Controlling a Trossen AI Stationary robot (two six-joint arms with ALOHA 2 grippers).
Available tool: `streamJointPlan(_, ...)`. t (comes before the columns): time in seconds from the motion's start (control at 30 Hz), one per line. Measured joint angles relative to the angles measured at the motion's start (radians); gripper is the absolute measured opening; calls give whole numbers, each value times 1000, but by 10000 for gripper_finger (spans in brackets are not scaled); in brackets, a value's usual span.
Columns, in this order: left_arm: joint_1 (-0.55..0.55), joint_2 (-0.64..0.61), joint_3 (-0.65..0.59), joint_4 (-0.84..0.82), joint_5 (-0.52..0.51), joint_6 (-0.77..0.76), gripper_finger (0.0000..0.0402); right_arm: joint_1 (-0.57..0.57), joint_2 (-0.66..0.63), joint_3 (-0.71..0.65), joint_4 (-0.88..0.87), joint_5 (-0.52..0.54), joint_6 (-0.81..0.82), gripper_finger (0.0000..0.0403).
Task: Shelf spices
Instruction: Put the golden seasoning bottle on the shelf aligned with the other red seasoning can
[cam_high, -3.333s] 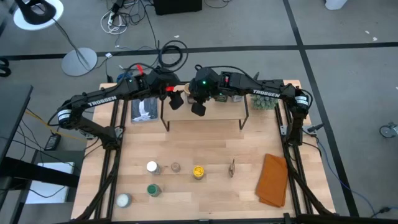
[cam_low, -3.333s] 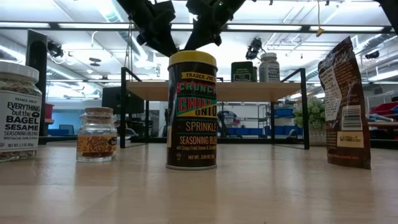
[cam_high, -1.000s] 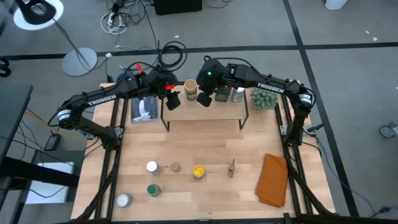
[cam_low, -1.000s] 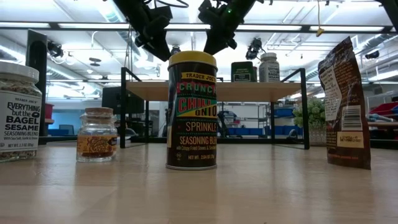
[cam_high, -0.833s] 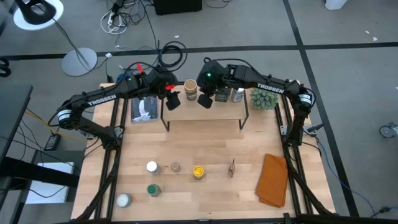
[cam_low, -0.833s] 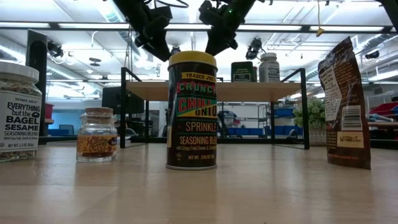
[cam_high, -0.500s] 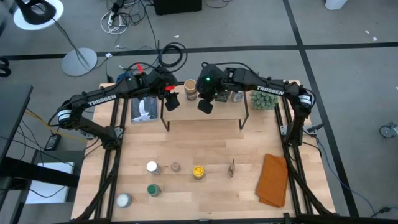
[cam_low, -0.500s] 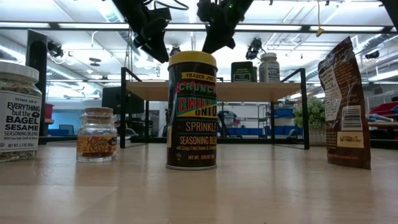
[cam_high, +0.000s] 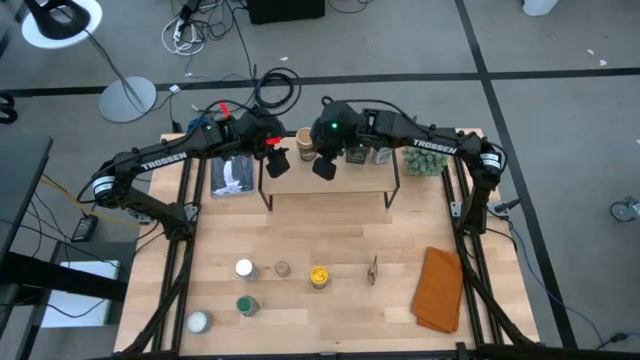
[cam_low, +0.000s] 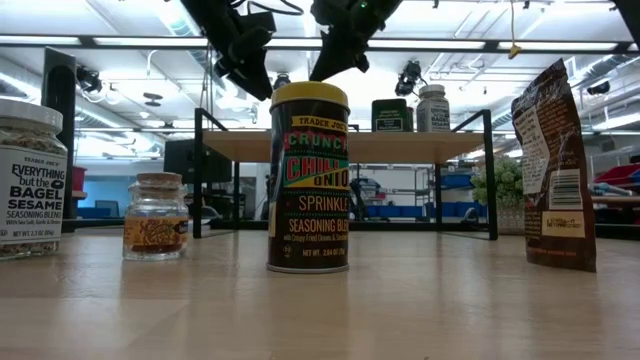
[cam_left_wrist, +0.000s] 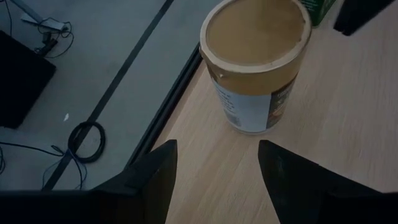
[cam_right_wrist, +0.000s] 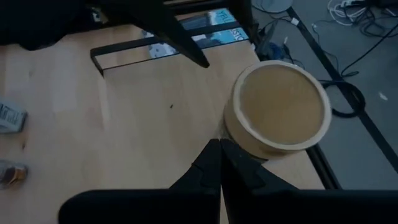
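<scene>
Near edge: I see a white-capped jar (cam_high: 198, 321) at the near left corner and a green-lidded jar (cam_high: 247, 305) just right of it and a little farther in
Next row: a white-lidded jar (cam_high: 244, 268), a small brown-topped jar (cam_high: 283, 268), the yellow-lidded tin (cam_high: 319, 276) and a thin dark pouch (cam_high: 373, 268) stand in a line across the table (cam_high: 330, 225), apart from one another
Low view: the tin (cam_low: 310, 178) fills the middle, the bagel-seasoning jar (cam_low: 32, 178) is at the left, the cork-topped jar (cam_low: 156, 216) between them, the pouch (cam_low: 555, 165) at the right
Right side: an orange-brown cloth (cam_high: 439, 289) lies flat near the right edge
Shelf: the shelf (cam_high: 330, 180) stands at the far middle of the table, and its plank is mostly bare on the near side
On the shelf: a tan-lidded tub (cam_high: 305, 143) stands upright at the far left of the plank, with a dark green tin (cam_low: 390, 115) and a white-capped bottle (cam_low: 433, 108) farther right
Left gripper: the left gripper (cam_high: 279, 162) hangs over the shelf's left end, just left of the tub, fingers (cam_left_wrist: 155, 180) spread with nothing between them; the tub (cam_left_wrist: 256, 65) is just beyond them
Right gripper: the right gripper (cam_high: 324, 166) hangs just right of the tub, fingers (cam_right_wrist: 214, 165) pressed together and holding nothing, with the tub (cam_right_wrist: 280, 109) right beside the tips
Far right: a green fuzzy plant (cam_high: 425, 157) sits beyond the shelf's right end
</scene>
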Motion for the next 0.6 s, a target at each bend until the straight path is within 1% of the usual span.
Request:
streamJointPlan(0.13, 0, 0, 0, 0, 0, 0, 229, -1, 0, -5, 22, 6, 0, 0)
streamJointPlan(0.3, 0, 0, 0, 0, 18, -6, 229, -6, 1, -81, 121, 40, 0, 0)
streamJointPlan(0.43, 0, 0, 0, -3, 35, -7, 229, -11, 1, -140, 139, 51, -17, 0)
streamJointPlan(0.6, 0, 0, 0, -4, 35, -7, 229, 7, -5, -141, 186, 53, -25, 0)
